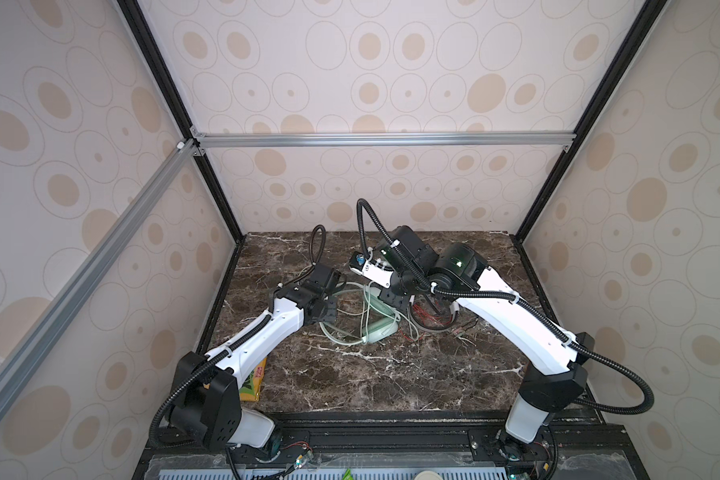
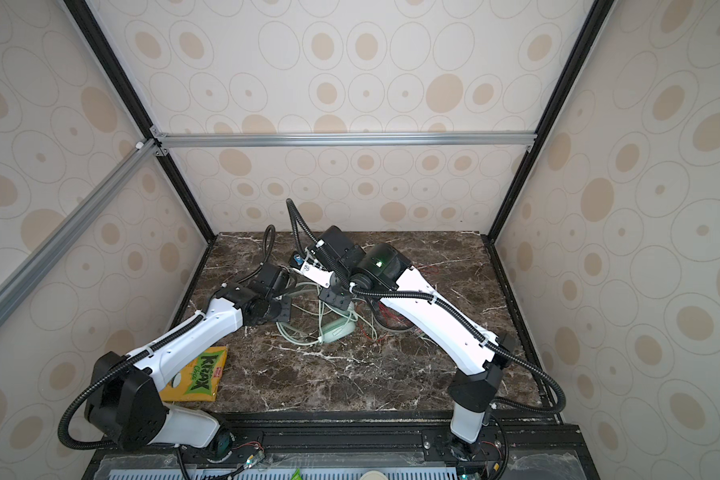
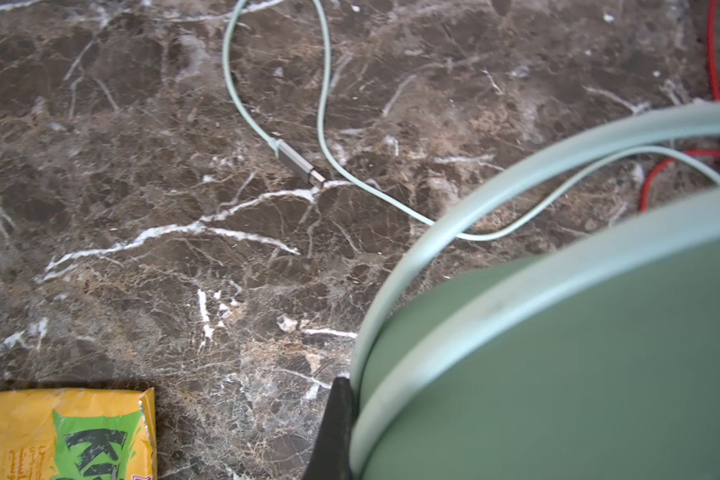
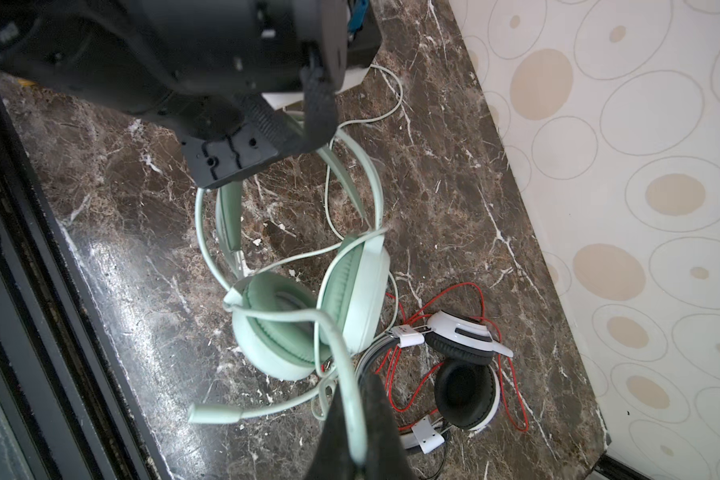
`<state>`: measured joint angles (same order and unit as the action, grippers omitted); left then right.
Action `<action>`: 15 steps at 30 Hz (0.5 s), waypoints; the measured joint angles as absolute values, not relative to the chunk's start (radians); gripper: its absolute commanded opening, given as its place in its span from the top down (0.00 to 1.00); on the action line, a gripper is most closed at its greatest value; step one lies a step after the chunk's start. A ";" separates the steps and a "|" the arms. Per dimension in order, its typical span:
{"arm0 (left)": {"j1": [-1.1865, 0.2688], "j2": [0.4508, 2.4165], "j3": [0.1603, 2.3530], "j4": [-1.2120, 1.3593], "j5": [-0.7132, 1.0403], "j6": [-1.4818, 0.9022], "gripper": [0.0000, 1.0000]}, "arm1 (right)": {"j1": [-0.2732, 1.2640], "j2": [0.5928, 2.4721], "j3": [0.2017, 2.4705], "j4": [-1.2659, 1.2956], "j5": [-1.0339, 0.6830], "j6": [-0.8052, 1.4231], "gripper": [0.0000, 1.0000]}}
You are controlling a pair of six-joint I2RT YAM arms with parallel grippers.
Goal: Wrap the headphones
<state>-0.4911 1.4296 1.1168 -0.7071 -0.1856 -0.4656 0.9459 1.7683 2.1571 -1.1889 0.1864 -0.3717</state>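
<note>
The left end effector (image 4: 283, 141) is clamped tight on the headband (image 4: 229, 216) of the mint green headphones (image 4: 292, 324). In the left wrist view only one dark finger (image 3: 333, 432) shows, cut off by the frame edge, with the blurred band right against it. The right end effector (image 4: 350, 444) is pinched narrow on the pale green cord (image 4: 352, 399), which runs from between its fingers across the ear cups.

The dark marble bench (image 1: 350, 374) carries everything. The mint green headphones lie mid-bench between the two arms, their cord looped loosely round them. Just beside them, on the right arm's side, lie the white-and-black headphones (image 4: 462, 374), with the thin red cord (image 4: 516, 386) tangled over them. In both top views the right arm (image 1: 508, 316) covers most of this pair. A yellow-and-green snack bag (image 2: 196, 374) sits at the bench's near left corner, partly under the left arm. The mint microphone boom (image 4: 217, 413) rests on the bench, and the cord's metal plug (image 3: 298, 162) lies loose. In both top views the wrists hide both end effectors' fingertips.
</note>
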 measured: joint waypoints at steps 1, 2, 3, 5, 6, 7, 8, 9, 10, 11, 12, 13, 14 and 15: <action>-0.496 1.430 1.116 -0.707 -0.184 -0.463 1.00 | 0.946 1.775 2.167 -1.190 0.186 -0.379 1.00; -0.501 1.430 1.116 -0.706 -0.184 -0.458 1.00 | 0.946 1.783 2.181 -1.191 0.187 -0.388 1.00; -0.507 1.430 1.116 -0.704 -0.180 -0.451 1.00 | 0.947 1.790 2.190 -1.190 0.189 -0.396 1.00; -0.516 1.430 1.115 -0.697 -0.166 -0.439 1.00 | 0.948 1.799 2.196 -1.188 0.198 -0.411 1.00; -0.522 1.428 1.111 -0.691 -0.155 -0.428 1.00 | 0.947 1.803 2.196 -1.188 0.207 -0.418 1.00; -0.526 1.427 1.106 -0.685 -0.140 -0.419 1.00 | 0.946 1.807 2.196 -1.187 0.216 -0.425 1.00; -0.529 1.422 1.097 -0.678 -0.121 -0.408 1.00 | 0.943 1.811 2.195 -1.184 0.224 -0.431 1.00; -0.530 1.415 1.087 -0.670 -0.101 -0.398 1.00 | 0.940 1.814 2.195 -1.180 0.233 -0.436 1.00; -0.531 1.409 1.080 -0.667 -0.084 -0.392 1.00 | 0.934 1.818 2.195 -1.177 0.237 -0.439 1.00; -0.532 1.400 1.071 -0.662 -0.065 -0.384 1.00 | 0.926 1.820 2.195 -1.173 0.238 -0.441 1.00; -0.532 1.390 1.064 -0.657 -0.047 -0.377 1.00 | 0.915 1.822 2.195 -1.168 0.237 -0.443 1.00; -0.533 1.382 1.059 -0.651 -0.034 -0.373 1.00 | 0.905 1.824 2.195 -1.163 0.233 -0.443 1.00; -0.533 1.372 1.055 -0.644 -0.018 -0.369 1.00 | 0.893 1.828 2.195 -1.156 0.227 -0.444 1.00; -0.533 1.363 1.051 -0.637 -0.002 -0.365 1.00 | 0.880 1.831 2.195 -1.148 0.216 -0.443 1.00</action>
